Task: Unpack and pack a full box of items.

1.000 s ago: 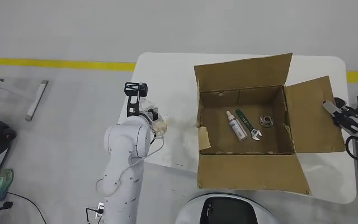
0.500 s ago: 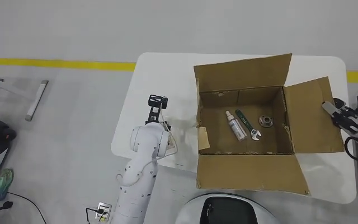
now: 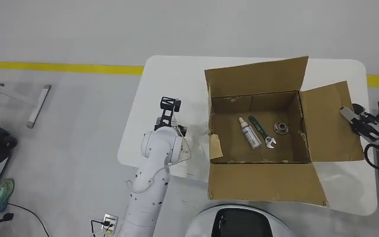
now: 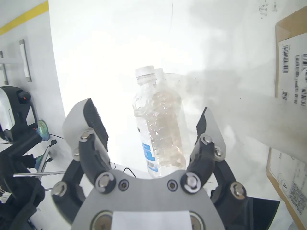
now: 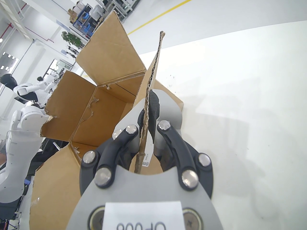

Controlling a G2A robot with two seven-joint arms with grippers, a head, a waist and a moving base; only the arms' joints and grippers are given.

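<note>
**Left gripper** [image 4: 146, 111]: fingers spread wide on either side of a clear water bottle [image 4: 158, 120] with a white cap and a blue-and-white label whose print is too small to read. Neither pad is seen touching it. The bottle is over the white table [image 3: 172, 77], left of the open cardboard box [image 3: 260, 181], whose outer wall carries barcode stickers [image 4: 296, 72].

**Right gripper** [image 5: 147, 111]: clamped on the edge of the box's right flap [image 3: 331, 121].

**In the box:** a small white bottle [image 3: 250, 132], a green-handled wrench [image 3: 262, 131] and a round metal flange [image 3: 282, 127], side by side. A yellow floor line [image 3: 71, 67] runs beyond the table.

**Change:** since one second ago the left arm has swung from the table's left edge toward the box. The box, its contents and the right gripper are unchanged.
</note>
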